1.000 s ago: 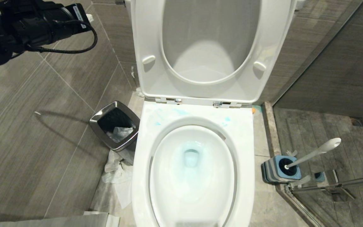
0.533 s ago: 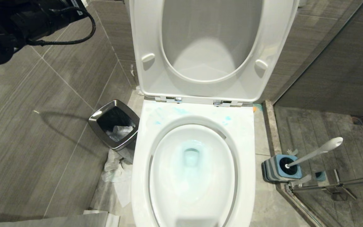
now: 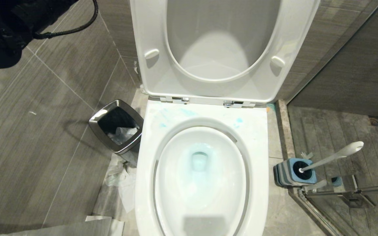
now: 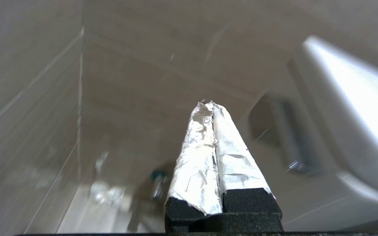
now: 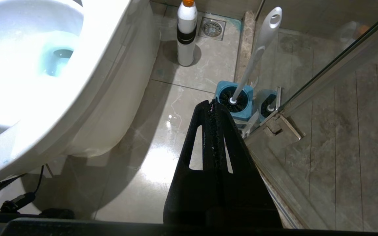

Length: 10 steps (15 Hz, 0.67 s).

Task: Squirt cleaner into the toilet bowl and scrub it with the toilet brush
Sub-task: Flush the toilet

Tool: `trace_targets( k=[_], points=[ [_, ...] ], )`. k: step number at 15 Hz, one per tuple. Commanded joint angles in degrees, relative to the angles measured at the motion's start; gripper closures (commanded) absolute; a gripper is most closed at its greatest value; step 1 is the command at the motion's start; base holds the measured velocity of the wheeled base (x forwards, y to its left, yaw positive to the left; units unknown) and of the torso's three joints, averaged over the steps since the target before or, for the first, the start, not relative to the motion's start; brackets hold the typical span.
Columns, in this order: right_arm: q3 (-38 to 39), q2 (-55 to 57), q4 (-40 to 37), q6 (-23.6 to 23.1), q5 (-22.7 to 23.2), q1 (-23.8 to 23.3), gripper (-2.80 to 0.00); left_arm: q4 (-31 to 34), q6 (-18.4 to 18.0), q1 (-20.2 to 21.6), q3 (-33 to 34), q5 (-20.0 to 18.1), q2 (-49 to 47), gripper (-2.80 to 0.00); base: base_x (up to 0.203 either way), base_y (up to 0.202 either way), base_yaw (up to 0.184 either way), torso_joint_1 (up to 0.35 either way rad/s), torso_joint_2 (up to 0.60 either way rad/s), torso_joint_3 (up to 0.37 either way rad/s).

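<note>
Left gripper [image 4: 212, 108] (paper-wrapped fingers pressed tight, nothing held) swung up & away. Blue cleaner [image 3: 199, 160] in big white ceramic toilet bowl [image 3: 258, 170]; long white black-headed toilet brush [image 3: 335, 156] next. Right gripper [image 5: 212, 104] closed, empty.

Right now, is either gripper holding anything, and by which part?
No. The left gripper and right gripper are shut on nothing; the brush stands in its holder.

Bowl: large white glossy ceramic toilet bowl [image 3: 202, 183], oval basin, broad squarish rim, seat and lid raised.
Cleaner: turquoise-blue liquid cleaner [image 3: 199, 161], tinting the water at the drain; pale smears on the rear rim.
Brush: toilet brush [image 3: 331, 157], slim white plastic handle, tilted, black head seated in its holder right of the bowl.
</note>
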State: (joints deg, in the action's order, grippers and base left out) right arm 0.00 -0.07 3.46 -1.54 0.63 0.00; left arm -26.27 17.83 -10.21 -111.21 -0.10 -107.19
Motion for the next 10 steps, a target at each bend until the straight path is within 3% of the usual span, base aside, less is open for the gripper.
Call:
trace_targets(
  k=[1, 10],
  points=[
    [1.41, 0.07, 0.05, -0.05, 0.07, 0.00, 0.00, -2.12, 0.18, -0.79, 0.09, 0.01, 0.58, 0.00, 0.000, 0.000, 0.000, 0.000, 0.00, 0.000],
    [1.41, 0.07, 0.05, -0.05, 0.07, 0.00, 0.00, -5.98, -0.08, -5.34, 0.21, 2.38, -0.03, 0.00, 0.000, 0.000, 0.000, 0.000, 0.00, 0.000]
  ],
)
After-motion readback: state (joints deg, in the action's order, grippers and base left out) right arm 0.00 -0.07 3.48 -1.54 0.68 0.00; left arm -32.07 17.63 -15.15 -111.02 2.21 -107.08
